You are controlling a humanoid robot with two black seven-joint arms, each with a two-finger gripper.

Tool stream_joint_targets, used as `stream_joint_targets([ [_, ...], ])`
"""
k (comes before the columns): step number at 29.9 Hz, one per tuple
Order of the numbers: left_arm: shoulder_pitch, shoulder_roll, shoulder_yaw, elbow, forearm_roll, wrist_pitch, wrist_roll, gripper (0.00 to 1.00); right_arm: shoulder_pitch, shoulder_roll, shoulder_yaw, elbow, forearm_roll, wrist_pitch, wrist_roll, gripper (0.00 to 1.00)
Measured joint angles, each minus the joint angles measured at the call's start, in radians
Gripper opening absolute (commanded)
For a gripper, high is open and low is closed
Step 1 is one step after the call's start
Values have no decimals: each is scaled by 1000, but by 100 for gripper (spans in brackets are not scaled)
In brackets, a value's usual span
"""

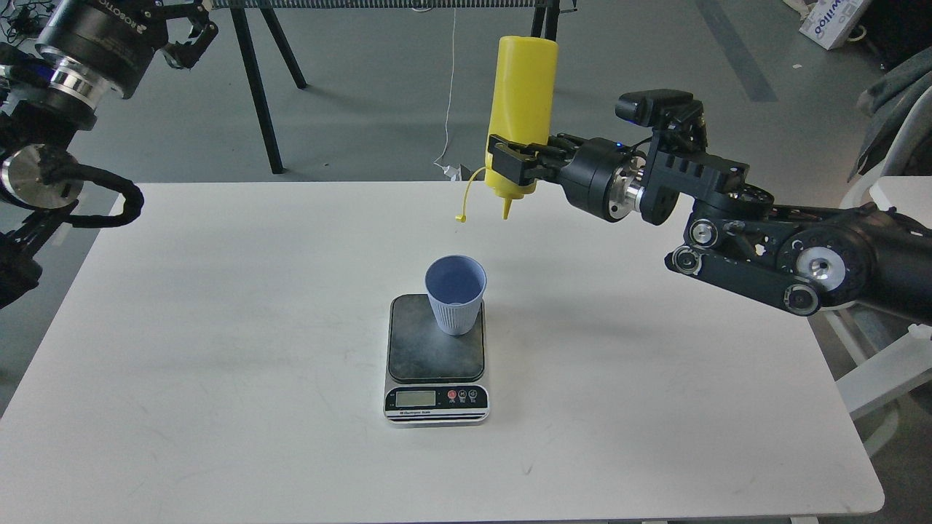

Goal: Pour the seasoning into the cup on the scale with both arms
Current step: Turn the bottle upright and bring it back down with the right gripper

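Note:
The light-blue ribbed cup (456, 300) stands upright on the back right part of the scale (435, 364), which lies mid-table with its display facing me. My right gripper (512, 169) is shut on the yellow seasoning bottle (520, 102) and holds it upside down, nozzle pointing down, high above the table and up and to the right of the cup. Its cap strap (468, 195) hangs loose to the left. My left gripper (188, 33) is raised at the top left, off the table, with fingers apart and empty.
The white table (218, 349) carries only the scale. Black stand legs (255, 80) rise behind the table's far edge. A white chair frame (885, 364) stands to the right of the table.

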Motion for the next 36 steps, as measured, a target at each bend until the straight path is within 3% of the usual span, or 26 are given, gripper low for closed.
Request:
stream_joint_targets([
  [6,0,0,0,0,0,0,0,100,-200,-77,247,90,255,1,-4,23],
  [15,0,-3,2,-1,0,0,0,100,-521,-78,546,173,793,53,-33,23],
  [27,24,-7,3,-2,1,0,0,100,-838,-60,735,170,1312,377,2,28],
  [33,28,-8,3,-3,1,2,0,100,-972,-15,785,146,1382,569,39,28],
  [36,29,-8,3,-5,1,2,0,100,-1015,28,788,128,1404,614,63,29],
])
